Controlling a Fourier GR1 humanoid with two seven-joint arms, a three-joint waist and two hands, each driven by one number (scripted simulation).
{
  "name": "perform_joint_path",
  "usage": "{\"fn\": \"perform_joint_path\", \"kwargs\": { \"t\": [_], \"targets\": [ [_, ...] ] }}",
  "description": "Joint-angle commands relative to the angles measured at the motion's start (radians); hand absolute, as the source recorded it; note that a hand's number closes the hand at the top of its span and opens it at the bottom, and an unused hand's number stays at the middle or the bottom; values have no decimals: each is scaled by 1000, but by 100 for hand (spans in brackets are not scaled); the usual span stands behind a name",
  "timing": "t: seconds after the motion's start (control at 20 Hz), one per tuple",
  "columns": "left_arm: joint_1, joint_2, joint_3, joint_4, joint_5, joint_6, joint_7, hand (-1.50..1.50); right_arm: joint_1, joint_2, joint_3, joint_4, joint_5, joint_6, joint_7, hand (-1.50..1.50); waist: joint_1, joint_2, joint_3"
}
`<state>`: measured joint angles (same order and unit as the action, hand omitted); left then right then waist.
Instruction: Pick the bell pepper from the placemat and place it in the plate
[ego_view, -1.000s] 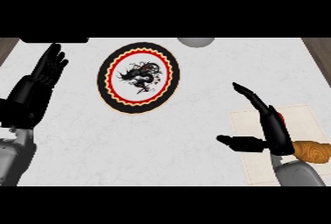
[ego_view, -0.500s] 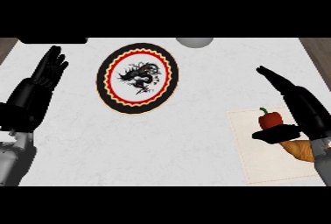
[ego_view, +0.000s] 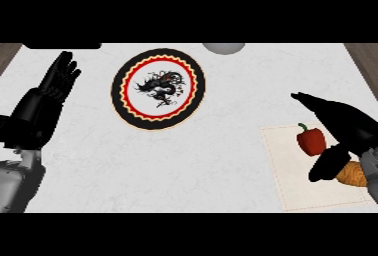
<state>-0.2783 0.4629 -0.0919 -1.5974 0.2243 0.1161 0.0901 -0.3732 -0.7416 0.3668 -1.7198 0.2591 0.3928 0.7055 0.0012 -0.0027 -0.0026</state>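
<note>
I'm looking down on a pale, marbled counter (ego_view: 192, 165), with the wood floor just showing at the far corners and a grey rounded object (ego_view: 224, 47) at the top edge. The plate (ego_view: 157, 88), black-rimmed with a red ring and a dark dragon-like figure in its middle, sits left of centre where it sat in both earlier frames. At the right edge lies the cream placemat (ego_view: 295, 180), and on it the red bell pepper (ego_view: 311, 140) stands with its green stem up, in the same place as half a second ago. A tan, ridged item (ego_view: 353, 173) lies on the mat just behind my right hand; I can't tell what it is. My right hand (ego_view: 347, 131) was over the mat's left part a second ago, fingers spread; now it sits over the mat's right side, straight fingers reaching past the far side of the pepper and the thumb below it, so the pepper lies in the gap between them. The hand is spread apart, not closed on anything, and I can't tell whether it touches the pepper. My left hand (ego_view: 46, 102) rests at the left edge, fingers straight and pointing up, unchanged.
</note>
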Motion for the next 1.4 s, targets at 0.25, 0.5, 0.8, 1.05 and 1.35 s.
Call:
{"fn": "perform_joint_path", "kwargs": {
  "t": [0.25,0.5,0.8,1.05,1.35],
  "targets": [
    [-32,-16,88,93,-11,-87,-55,0,-19,109,-2,39,127,103,109,-150,-3,3,2],
    [-47,-19,90,28,-14,-87,32,0,-39,112,-16,204,216,122,59,-150,1,3,3],
    [2,-73,92,35,-73,-100,-24,0,8,162,-60,255,303,113,-5,-150,0,3,3],
    [-3,-66,113,-11,-76,-122,26,0,23,154,-82,408,365,84,-171,-150,5,4,3],
    [55,-119,127,-15,-106,-136,-25,0,13,174,-126,485,436,112,-233,-150,4,3,3]
  ]
}}
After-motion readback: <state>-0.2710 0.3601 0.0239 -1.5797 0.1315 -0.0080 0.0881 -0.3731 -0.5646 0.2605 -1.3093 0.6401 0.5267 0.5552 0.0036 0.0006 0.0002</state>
